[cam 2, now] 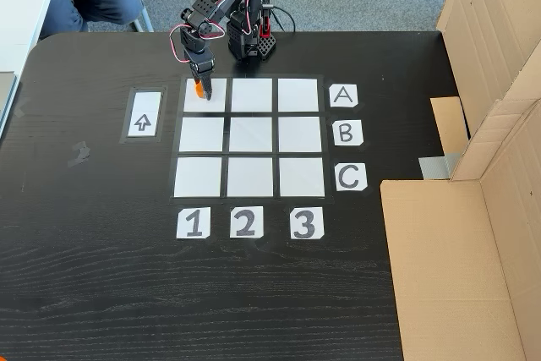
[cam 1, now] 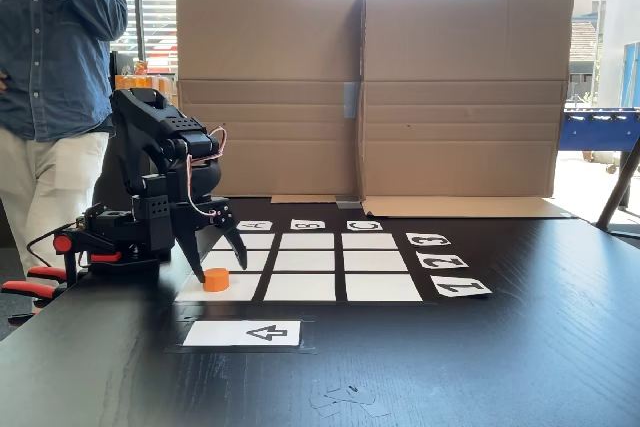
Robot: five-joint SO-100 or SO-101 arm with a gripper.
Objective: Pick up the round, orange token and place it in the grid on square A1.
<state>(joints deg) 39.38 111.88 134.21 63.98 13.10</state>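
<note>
The orange token (cam 1: 216, 279) stands flat on square A1 (cam 1: 243, 290), the near-left corner cell of the grid (cam 1: 308, 262) in a fixed view. My gripper (cam 1: 220, 272) hangs over it, open, one black finger on each side of the token, the left finger closer. From above, the gripper (cam 2: 201, 90) covers most of the token (cam 2: 196, 88), which sits near the top left of square A1 (cam 2: 216, 104), the grid's (cam 2: 250, 134) cell in line with the "A" card (cam 2: 342, 95) and the "1" card (cam 2: 193, 223).
A white arrow card (cam 1: 243, 333) lies just outside the grid beside A1. Tall cardboard walls (cam 1: 370, 87) close off the far side of the black table. A person (cam 1: 50, 57) stands behind the arm's base (cam 1: 120, 237). Red clamps (cam 1: 30, 287) grip the table edge.
</note>
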